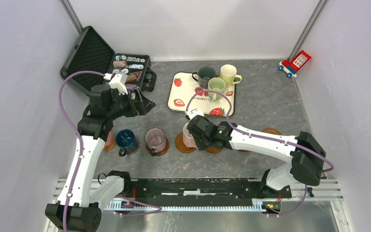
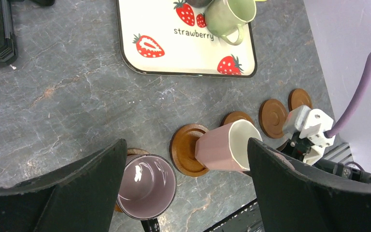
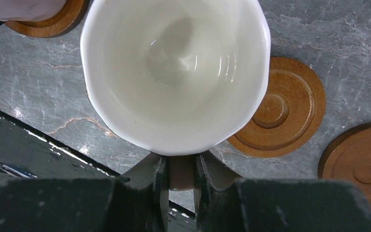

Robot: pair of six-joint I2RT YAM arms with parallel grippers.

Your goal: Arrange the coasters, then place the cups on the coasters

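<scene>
My right gripper [image 1: 196, 134] [image 3: 181, 170] is shut on the handle of a pink cup [image 1: 189, 136] [image 2: 224, 147] with a cream inside [image 3: 174, 72]. The cup leans over a dark coaster [image 2: 186, 151]; I cannot tell whether its base rests on it. A mauve cup [image 1: 155, 139] [image 2: 147, 186] and a navy cup [image 1: 125, 139] each stand on a coaster to the left. Bare coasters [image 2: 273, 117] [image 3: 280, 108] lie to the right. My left gripper [image 1: 142, 103] [image 2: 186, 145] hangs open, high above the mauve and pink cups, holding nothing.
A strawberry-print tray [image 1: 181, 96] [image 2: 174, 53] at the back holds a dark grey-green mug [image 1: 205, 75], a yellow-green mug [image 1: 229, 73] and a light green mug [image 1: 216, 87] [image 2: 227, 14]. An open black case [image 1: 92, 53] of chips stands back left. A toy block [image 1: 295, 63] lies back right.
</scene>
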